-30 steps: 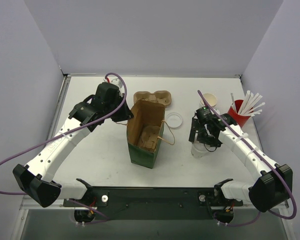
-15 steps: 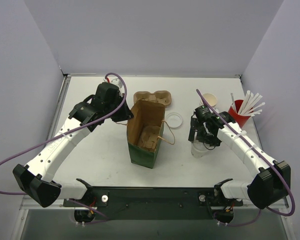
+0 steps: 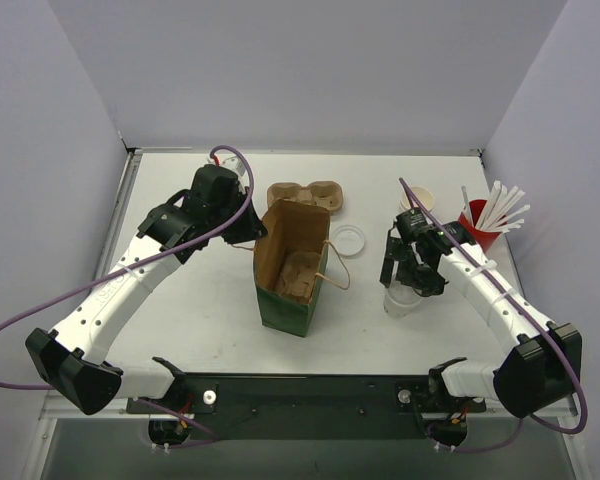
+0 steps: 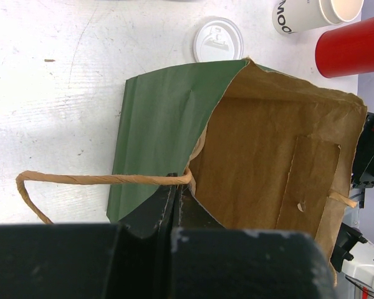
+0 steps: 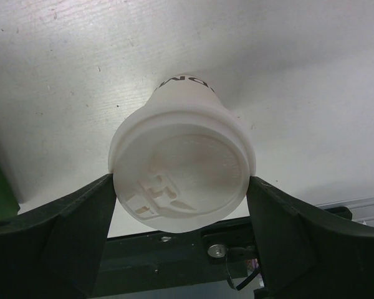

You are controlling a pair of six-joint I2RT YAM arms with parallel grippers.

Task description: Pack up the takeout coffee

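No cup packed yet, I judge. Right gripper (image 5: 181,187) clamps lidded cup (image 5: 181,165); left gripper (image 4: 176,200), closed, pinches green paper bag (image 4: 156,124) rim; 2nd cup (image 3: 416,200) has no lid.

Two white cups (image 3: 402,300) (image 3: 417,200), one lid (image 3: 347,240), one bag (image 3: 285,305), one red cup (image 3: 477,238), perhaps two carriers (image 3: 305,193).

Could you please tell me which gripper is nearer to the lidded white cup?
Right. The right gripper straddles the lidded cup, its fingers against the lid on both sides. The left gripper is at the left side of the paper bag, shut on its edge.
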